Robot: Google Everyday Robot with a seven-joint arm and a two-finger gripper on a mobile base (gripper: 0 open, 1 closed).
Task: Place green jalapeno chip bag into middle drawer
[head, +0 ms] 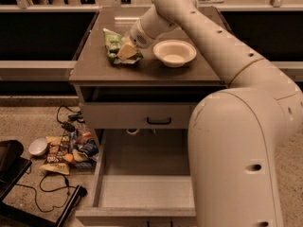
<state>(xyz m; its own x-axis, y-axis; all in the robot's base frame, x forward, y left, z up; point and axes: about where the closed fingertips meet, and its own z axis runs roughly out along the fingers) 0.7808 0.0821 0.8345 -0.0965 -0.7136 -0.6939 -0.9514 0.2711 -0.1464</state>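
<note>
Right now the gripper [126, 52] sits low on the near right end of the green jalapeno chip bag [111, 40], touching it. It has closed on the bag. The bag lies crumpled on the left half of the cabinet top [156, 72], a little apart from the white bowl [174, 52] on its right. I judge the bag to be very light and soft. Its film is slick and will crinkle and slide rather than resist, and the chips inside will crush under a hard squeeze. I would take it by a gathered fold or the flat end seam, not across the middle, and lift slowly so it does not slip out or swing. The wrist points down and to the left. Behind it the arm [213, 41] rises to the far edge of the cabinet, bends, and runs back to the big shoulder at the near right, which hides the right side of the middle drawer [142, 164]. That drawer stands pulled out toward me, below the closed drawer front [118, 119] with its black handle. Snack packets [66, 152] lie on the floor to the left.
</note>
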